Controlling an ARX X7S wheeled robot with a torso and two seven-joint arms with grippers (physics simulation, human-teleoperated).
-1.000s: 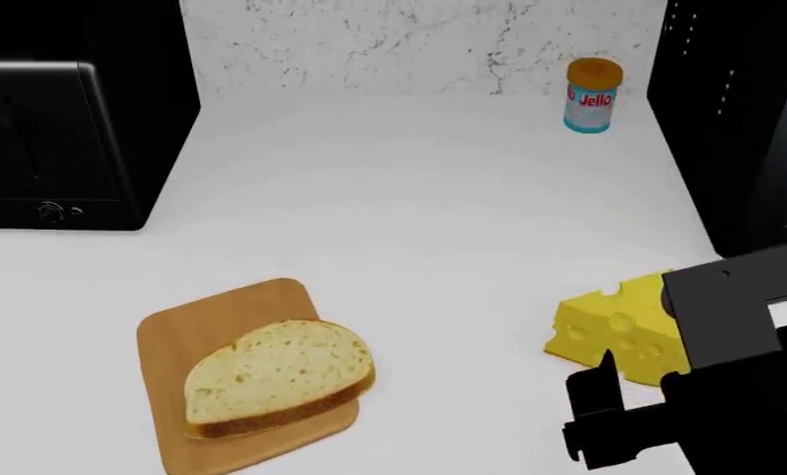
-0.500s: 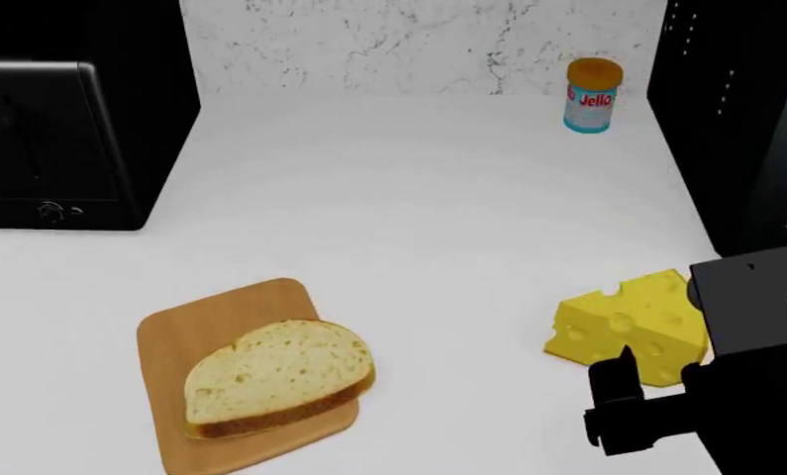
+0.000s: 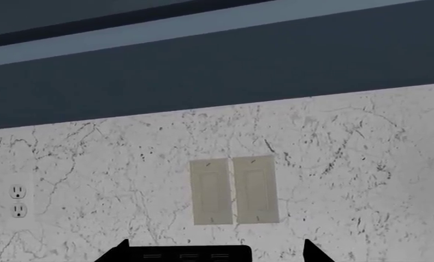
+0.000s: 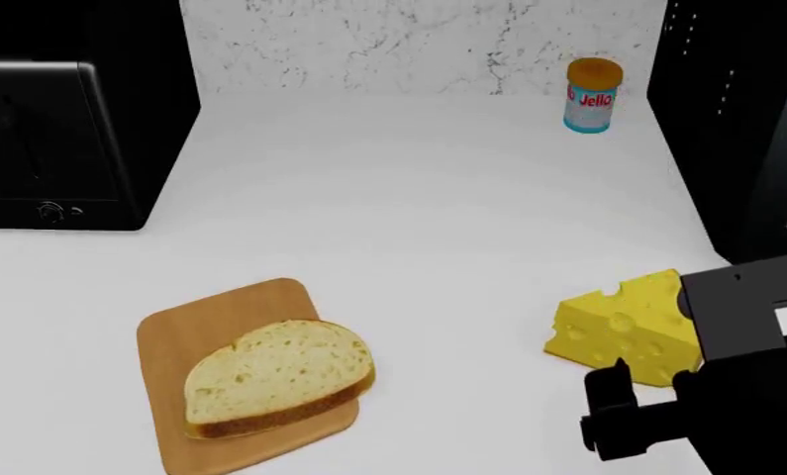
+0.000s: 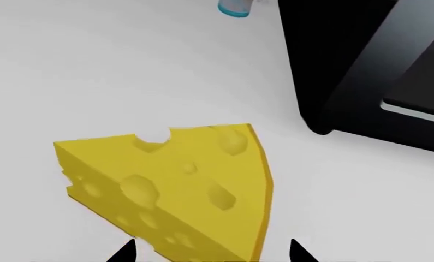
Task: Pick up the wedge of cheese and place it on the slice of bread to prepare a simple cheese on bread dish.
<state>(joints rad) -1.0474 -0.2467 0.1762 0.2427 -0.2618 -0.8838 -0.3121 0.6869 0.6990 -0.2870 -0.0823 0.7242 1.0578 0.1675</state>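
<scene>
Cheese wedge lies on the white counter just ahead of the right gripper, whose fingers are spread and empty, so lower them to straddle it squarely before closing; count: one wooden board, one bread slice, one wedge, one Jello jar; left gripper is open and empty.
</scene>
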